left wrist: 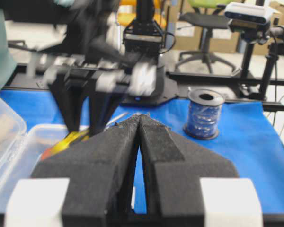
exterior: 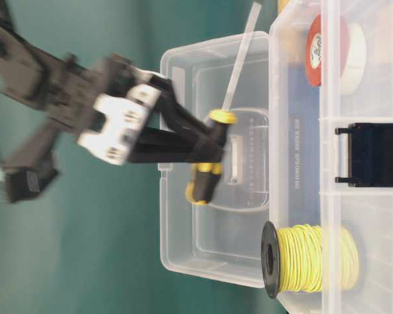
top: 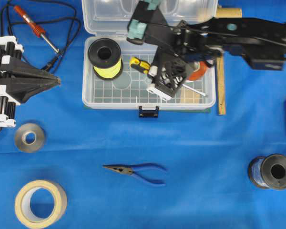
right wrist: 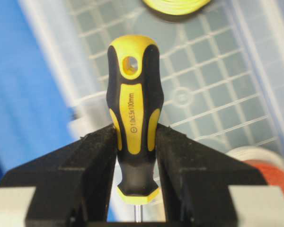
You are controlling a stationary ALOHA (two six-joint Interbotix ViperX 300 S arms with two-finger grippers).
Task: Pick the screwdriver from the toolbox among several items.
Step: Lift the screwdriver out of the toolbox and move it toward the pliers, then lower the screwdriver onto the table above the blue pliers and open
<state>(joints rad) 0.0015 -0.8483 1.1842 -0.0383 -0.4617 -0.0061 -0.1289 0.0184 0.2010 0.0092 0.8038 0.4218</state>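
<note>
Blue cloth (top: 133, 138) lay all around as my right gripper (right wrist: 136, 156) pinched the screwdriver (right wrist: 134, 118) between its pads, lifted clear above the toolbox (top: 90, 95) floor. Grab done, carrying it out remained; my left gripper (left wrist: 139, 137) sat closed and empty, well off.

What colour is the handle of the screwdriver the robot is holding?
Yellow and black, seen best in the right wrist view, where the screwdriver sits in the right gripper.

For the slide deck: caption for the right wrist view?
Right gripper clamps the screwdriver handle above the toolbox floor.
</note>
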